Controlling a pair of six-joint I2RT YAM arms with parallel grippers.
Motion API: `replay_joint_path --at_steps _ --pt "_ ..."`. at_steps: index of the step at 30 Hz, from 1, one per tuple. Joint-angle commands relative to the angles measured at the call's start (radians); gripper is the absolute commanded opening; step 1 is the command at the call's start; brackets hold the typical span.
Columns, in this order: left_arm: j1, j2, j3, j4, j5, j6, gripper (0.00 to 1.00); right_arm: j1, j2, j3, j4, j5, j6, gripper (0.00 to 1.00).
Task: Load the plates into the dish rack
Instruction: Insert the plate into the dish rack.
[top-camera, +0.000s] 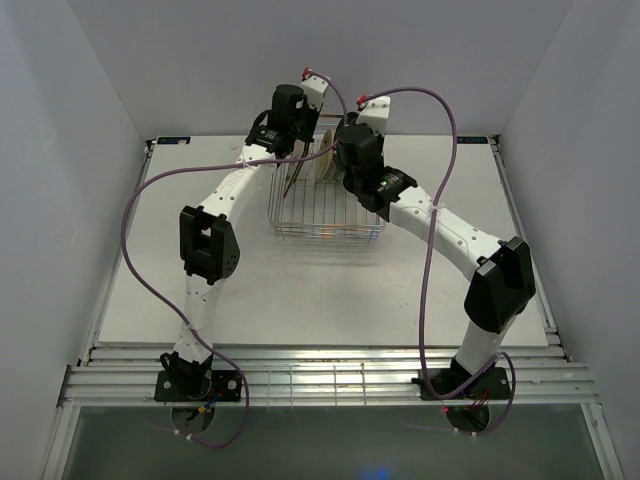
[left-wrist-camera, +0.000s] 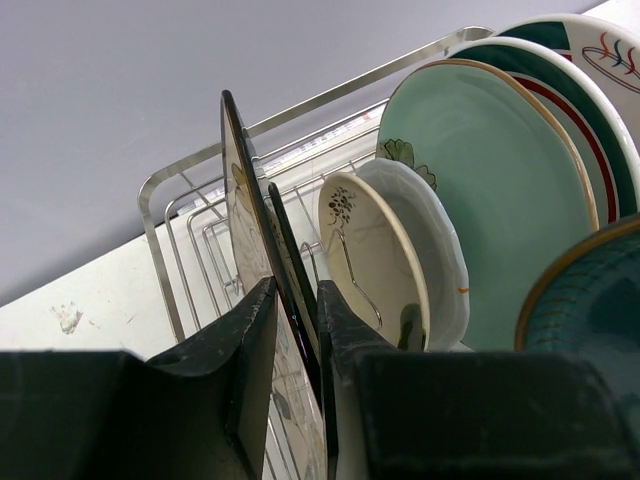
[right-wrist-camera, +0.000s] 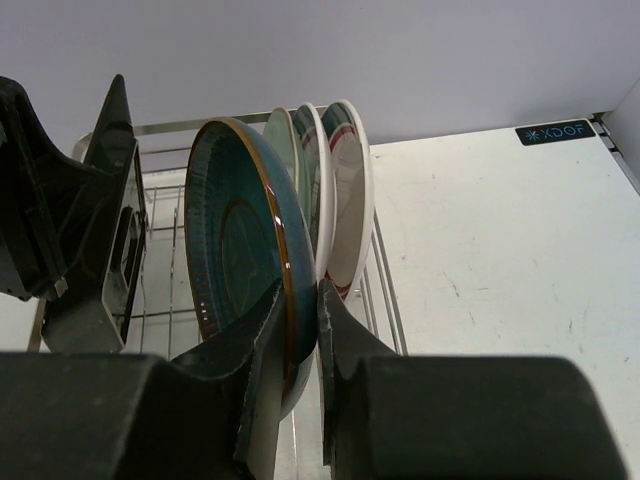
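A silver wire dish rack (top-camera: 325, 228) holds plates on edge. In a row stand a small cream plate (left-wrist-camera: 365, 250), a small pale plate (left-wrist-camera: 440, 250), a large pale green plate (left-wrist-camera: 490, 180) and two white plates with teal-and-red rims (right-wrist-camera: 347, 180). At one end, the left gripper (left-wrist-camera: 295, 290) pinches the upright square floral plate (left-wrist-camera: 245, 200) between its fingers. Beside the green plate, the right gripper (right-wrist-camera: 300, 290) clamps the dark teal plate (right-wrist-camera: 240, 240) by its lower rim.
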Motion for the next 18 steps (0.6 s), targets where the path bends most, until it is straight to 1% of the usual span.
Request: replay_joint_path --at_steps 1,5,8,11,12,14,15,18 --pt "0.017 -0.022 -0.010 -0.015 -0.048 0.004 0.19 -0.005 0.009 0.099 0.086 0.019 0.033 0.08" --pt "0.030 -0.043 -0.052 -0.015 -0.042 -0.039 0.17 -0.005 0.073 0.153 0.076 0.033 0.045 0.08" --pt "0.039 -0.060 -0.076 -0.015 -0.027 -0.085 0.15 -0.006 0.133 0.227 0.049 0.039 0.060 0.08" --pt "0.048 -0.085 -0.104 -0.012 -0.004 -0.139 0.15 -0.009 0.194 0.305 -0.013 0.041 0.079 0.08" --pt "0.054 -0.089 -0.113 -0.004 -0.002 -0.154 0.16 -0.011 0.222 0.340 -0.035 0.042 0.091 0.08" --pt "0.059 -0.112 -0.141 0.010 0.001 -0.184 0.22 -0.015 0.245 0.371 -0.059 0.041 0.112 0.08" --pt "0.062 -0.120 -0.171 0.019 0.008 -0.220 0.22 -0.017 0.254 0.380 -0.066 0.038 0.122 0.08" --pt "0.065 -0.141 -0.211 0.039 0.015 -0.251 0.24 -0.020 0.279 0.400 -0.075 0.030 0.151 0.08"
